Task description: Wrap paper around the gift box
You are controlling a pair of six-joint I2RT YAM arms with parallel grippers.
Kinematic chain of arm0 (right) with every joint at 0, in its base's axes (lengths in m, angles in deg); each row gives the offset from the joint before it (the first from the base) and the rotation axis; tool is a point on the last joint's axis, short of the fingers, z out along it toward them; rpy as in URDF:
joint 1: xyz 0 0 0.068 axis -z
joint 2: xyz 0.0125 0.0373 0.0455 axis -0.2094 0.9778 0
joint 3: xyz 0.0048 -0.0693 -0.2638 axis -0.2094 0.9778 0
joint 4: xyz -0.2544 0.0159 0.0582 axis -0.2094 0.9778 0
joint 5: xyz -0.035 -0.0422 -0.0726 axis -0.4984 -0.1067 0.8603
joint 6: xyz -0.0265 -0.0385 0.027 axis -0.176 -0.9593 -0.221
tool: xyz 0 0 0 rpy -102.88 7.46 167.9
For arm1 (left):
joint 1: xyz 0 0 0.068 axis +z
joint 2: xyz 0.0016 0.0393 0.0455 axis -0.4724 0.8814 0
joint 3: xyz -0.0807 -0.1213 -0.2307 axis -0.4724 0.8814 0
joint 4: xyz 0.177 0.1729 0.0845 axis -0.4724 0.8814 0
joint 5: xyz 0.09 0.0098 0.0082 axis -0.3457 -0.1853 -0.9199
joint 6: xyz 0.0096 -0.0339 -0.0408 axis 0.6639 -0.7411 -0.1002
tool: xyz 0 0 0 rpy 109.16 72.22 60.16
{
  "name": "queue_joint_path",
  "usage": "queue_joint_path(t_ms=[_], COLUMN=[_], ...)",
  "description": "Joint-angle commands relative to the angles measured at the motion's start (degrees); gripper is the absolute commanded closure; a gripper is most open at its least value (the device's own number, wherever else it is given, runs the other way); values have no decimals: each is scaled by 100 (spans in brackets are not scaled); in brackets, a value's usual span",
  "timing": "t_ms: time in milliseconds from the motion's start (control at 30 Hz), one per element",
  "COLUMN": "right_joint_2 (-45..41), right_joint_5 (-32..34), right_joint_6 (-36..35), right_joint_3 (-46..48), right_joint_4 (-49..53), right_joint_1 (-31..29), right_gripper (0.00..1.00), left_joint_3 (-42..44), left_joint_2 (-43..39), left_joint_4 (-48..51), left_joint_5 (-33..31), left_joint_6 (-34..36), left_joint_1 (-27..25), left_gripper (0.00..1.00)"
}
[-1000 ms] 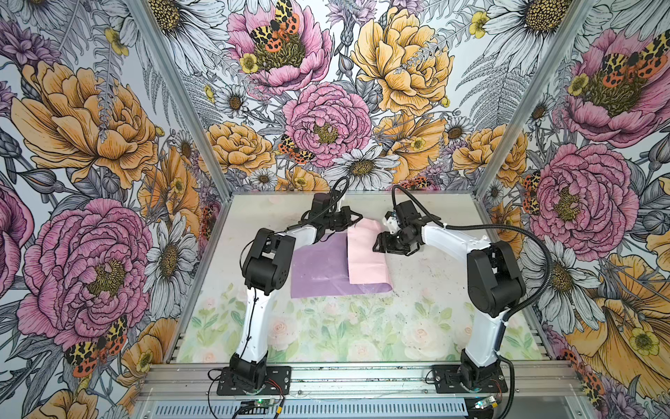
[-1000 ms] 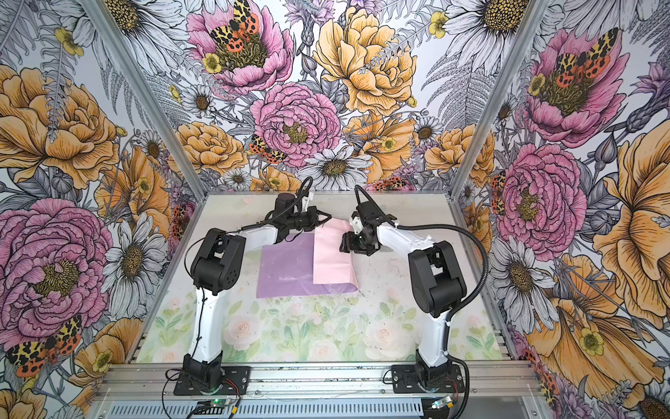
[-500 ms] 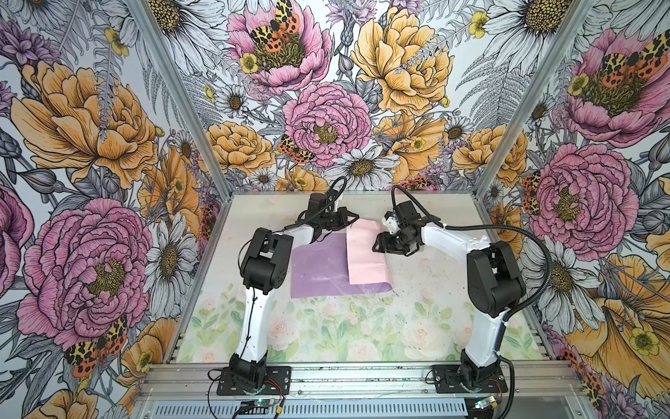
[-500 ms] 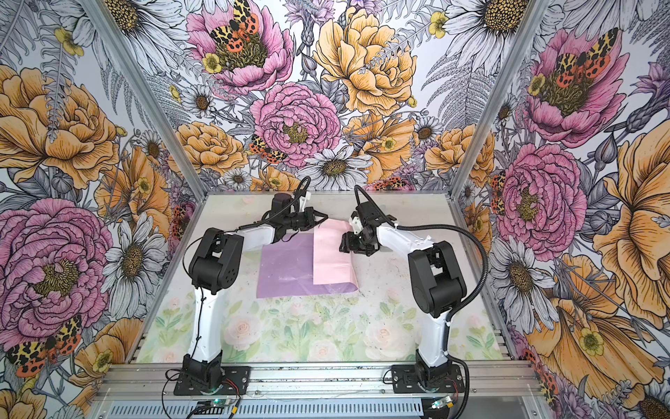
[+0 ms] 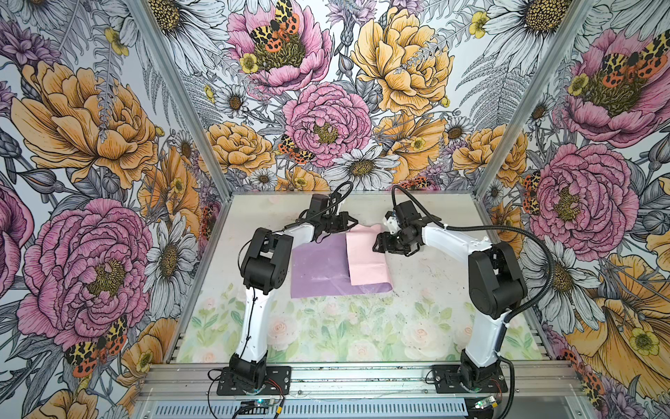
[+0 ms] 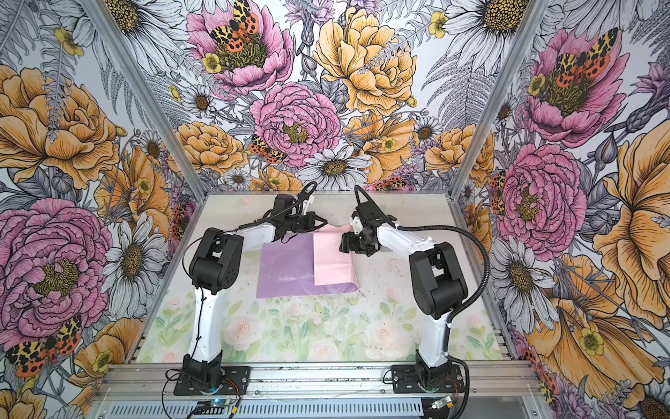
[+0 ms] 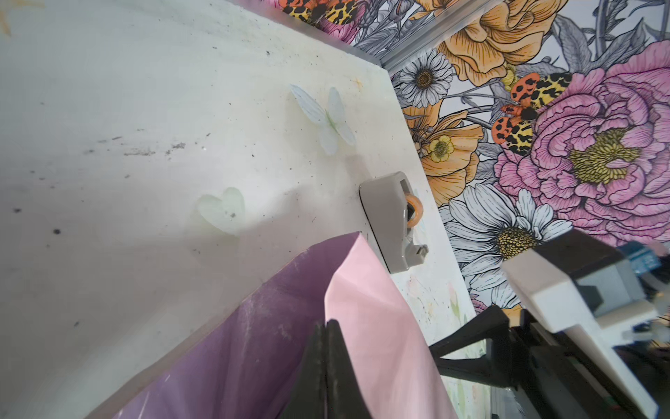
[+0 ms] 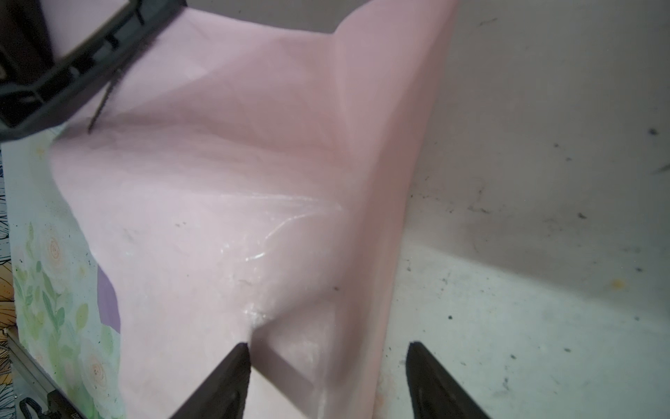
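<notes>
The paper (image 5: 319, 265) (image 6: 286, 265) lies at the table's middle, lilac on the left with a pale pink flap (image 5: 366, 261) folded over its right part. The gift box is hidden. My left gripper (image 5: 352, 222) (image 6: 322, 222) sits at the paper's far edge, shut on the flap's edge, which rises toward it (image 7: 328, 323). My right gripper (image 5: 379, 247) (image 6: 344, 246) is open and low at the flap's right fold. In the right wrist view it (image 8: 328, 348) straddles that fold, one fingertip (image 8: 241, 353) on the pink paper (image 8: 235, 181).
A small grey tape dispenser (image 7: 388, 221) stands on the table to the right of the paper, toward the right wall. Floral walls close in the table at the left, right and back. The arm bases stand on the front rail (image 5: 362, 373).
The right gripper's jaws have spread a little wider over the flap's right fold. The left gripper has dipped a little, and the flap's far edge has come down with it.
</notes>
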Motion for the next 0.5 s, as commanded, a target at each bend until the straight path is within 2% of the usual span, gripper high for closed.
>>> queue_joint_path(t_ms=[0, 133, 467], right_joint_2=[-299, -58, 190], right_joint_5=[-162, -357, 199], right_joint_6=[74, 150, 217], right_joint_3=[-34, -139, 40], right_joint_4=[73, 70, 73], right_joint_1=[32, 12, -121], right_gripper=[29, 29, 32], left_joint_3=[-88, -72, 75], left_joint_2=[-105, -161, -405], left_joint_4=[178, 0, -543], left_joint_5=[-219, -177, -241], left_joint_6=[379, 359, 408], left_joint_1=[5, -16, 6], left_gripper=[100, 100, 100])
